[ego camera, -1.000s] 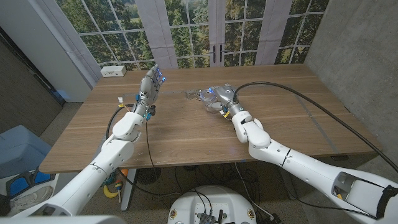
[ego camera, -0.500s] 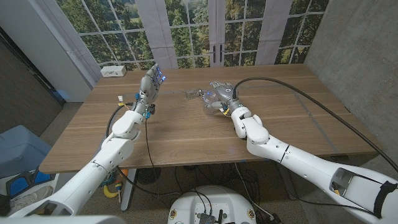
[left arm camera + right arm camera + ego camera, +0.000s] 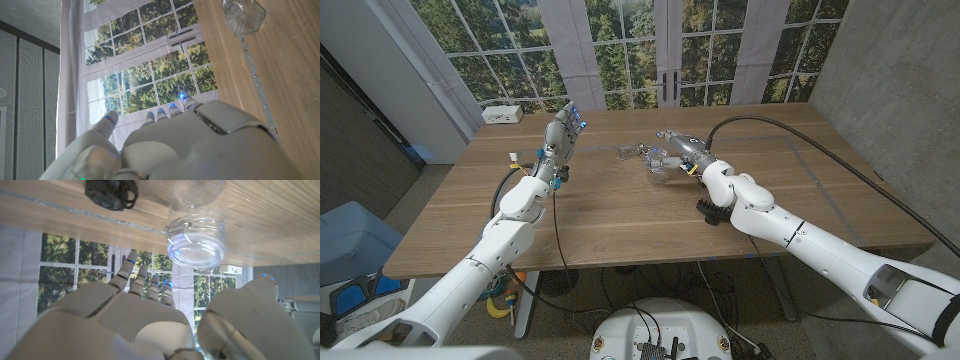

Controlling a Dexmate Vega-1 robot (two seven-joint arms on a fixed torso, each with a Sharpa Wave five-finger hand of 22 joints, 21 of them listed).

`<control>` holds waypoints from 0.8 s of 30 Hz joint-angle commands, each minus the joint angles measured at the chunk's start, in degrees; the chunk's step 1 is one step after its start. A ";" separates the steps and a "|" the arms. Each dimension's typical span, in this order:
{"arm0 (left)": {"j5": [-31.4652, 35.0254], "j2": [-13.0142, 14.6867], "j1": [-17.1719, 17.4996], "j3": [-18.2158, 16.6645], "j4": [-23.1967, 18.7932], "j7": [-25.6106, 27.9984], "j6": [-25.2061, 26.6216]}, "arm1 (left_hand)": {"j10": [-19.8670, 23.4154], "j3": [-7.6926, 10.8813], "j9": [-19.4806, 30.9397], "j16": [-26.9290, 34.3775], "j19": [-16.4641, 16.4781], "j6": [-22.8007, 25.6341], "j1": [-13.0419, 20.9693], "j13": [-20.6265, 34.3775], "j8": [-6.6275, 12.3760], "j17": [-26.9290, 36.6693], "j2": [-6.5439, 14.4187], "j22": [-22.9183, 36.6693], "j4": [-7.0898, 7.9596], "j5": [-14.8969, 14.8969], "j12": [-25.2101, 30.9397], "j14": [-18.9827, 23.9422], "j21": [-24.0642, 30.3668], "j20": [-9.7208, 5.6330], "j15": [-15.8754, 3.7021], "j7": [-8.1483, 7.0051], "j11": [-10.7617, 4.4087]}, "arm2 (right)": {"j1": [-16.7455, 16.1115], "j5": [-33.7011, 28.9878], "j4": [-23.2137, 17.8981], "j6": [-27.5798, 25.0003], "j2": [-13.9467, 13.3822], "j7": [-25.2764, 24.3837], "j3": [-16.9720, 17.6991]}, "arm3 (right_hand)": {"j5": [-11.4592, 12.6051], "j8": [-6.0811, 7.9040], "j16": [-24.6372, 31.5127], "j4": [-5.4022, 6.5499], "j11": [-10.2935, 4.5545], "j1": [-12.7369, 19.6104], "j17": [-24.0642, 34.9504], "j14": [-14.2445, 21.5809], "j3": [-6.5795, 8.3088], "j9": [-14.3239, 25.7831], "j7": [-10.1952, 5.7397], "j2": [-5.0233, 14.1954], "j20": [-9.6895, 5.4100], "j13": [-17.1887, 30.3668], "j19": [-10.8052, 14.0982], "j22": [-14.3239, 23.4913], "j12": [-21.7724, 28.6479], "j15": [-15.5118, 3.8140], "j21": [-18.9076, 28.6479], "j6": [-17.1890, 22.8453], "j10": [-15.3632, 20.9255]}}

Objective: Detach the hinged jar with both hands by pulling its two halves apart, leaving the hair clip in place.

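- Head view: we saw the left robot hand (image 3: 563,134) raised over the far left part of the counter (image 3: 610,215), fingers straight and close together, holding nothing. It stood well apart from the hinged jar (image 3: 632,152), a clear glass thing lying near the counter's far middle.
- Head view: the right robot hand (image 3: 668,152) was just beside the jar, fingers reaching toward it. We could not tell from here whether they touched the glass. A small dark thing (image 3: 708,210) lay on the counter by the right forearm; we judged it to be the hair clip, though it was too small to be sure.
- Left wrist view: the left robot hand (image 3: 165,142) showed its back, fingers side by side and the thumb a little apart, with nothing between them. A clear glass piece (image 3: 243,15) lay on the wood well beyond the fingertips.
- Right wrist view: the right robot hand (image 3: 160,315) was spread, fingers on one side and thumb on the other, with the jar's open mouth (image 3: 196,245) facing it just past the fingertips; nothing was pinched. The dark hair clip (image 3: 111,193) sat on the counter beside the jar, apart from it.
- Progress, in our judgement: nothing was grasped. The right grip, the left hand's approach and the pull all remained. The clip looked untouched.
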 commanded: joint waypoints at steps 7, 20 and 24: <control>-0.11 0.85 0.25 -0.08 -0.68 -0.39 0.53 | -8.14 0.01 0.18 -0.10 -12.56 -0.02 0.57 0.14 -0.02 0.11 4.31 0.19 -0.46 -0.27 0.01 -10.43 -0.73 -7.05 -2.81 -0.33 -0.23 | -1.63 30.95 10.52 24.78 1.10 -0.27 8.48 | 1.00 0.73 0.04 1.35 -1.08 -1.16 -4.94 -1.75 -0.32 -0.43 0.32 3.41 -4.70 -3.66 -1.50 -0.14 0.68 -2.22 -3.58 3.22 0.96; -0.39 1.66 1.56 -0.47 -1.82 -0.30 0.86 | -8.20 0.03 0.18 -0.11 -12.12 0.00 0.57 0.13 0.00 0.14 4.33 0.20 -0.51 -0.37 -0.05 -10.42 -1.25 -7.10 -2.83 -0.47 -0.51 | -2.69 42.86 17.02 34.76 3.82 1.75 11.30 | 0.70 0.02 0.50 7.44 -2.19 -10.16 -15.08 -0.34 3.01 -0.90 4.56 18.83 -10.40 -11.76 0.28 -0.23 0.59 -6.65 -9.96 6.64 4.69; -0.58 1.83 1.80 -0.60 -1.61 -0.69 0.67 | -8.19 0.04 0.17 -0.12 -11.99 -0.01 0.54 0.13 -0.01 0.15 4.41 0.21 -0.47 -0.38 -0.05 -10.44 -1.36 -7.34 -2.88 -0.43 -0.64 | -3.13 45.92 19.16 37.58 5.02 2.12 12.24 | 0.84 -0.04 0.57 7.66 -2.75 -10.67 -16.83 -0.25 6.72 -0.93 4.04 19.87 -11.92 -13.38 0.80 -0.20 0.59 -7.91 -11.18 7.10 5.05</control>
